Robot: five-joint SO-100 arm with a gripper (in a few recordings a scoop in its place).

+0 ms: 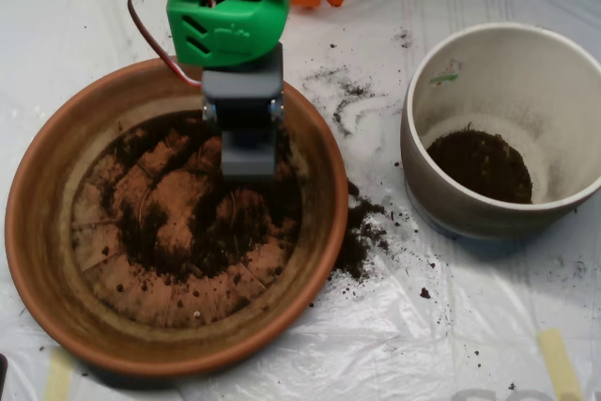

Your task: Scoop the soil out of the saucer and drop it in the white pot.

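Orange-brown saucer (38,232) — dark soil (202,223) — cream-white pot (427,180).

Single fixed camera, overhead, looking straight down at table (282,345). Close range: saucer (38,232) fills left half, white pot (423,171) at right, cropped by right edge. Arm enters from top edge, end effector (249,152) over saucer. No second view.

One saucer (56,260) and one white pot (427,185) stand on the bench (488,326). One green arm (228,16) carries one grey gripper (248,143). The soil (225,223) lies in three places — in the saucer, one patch in the pot, one spill between them — plus scattered crumbs.
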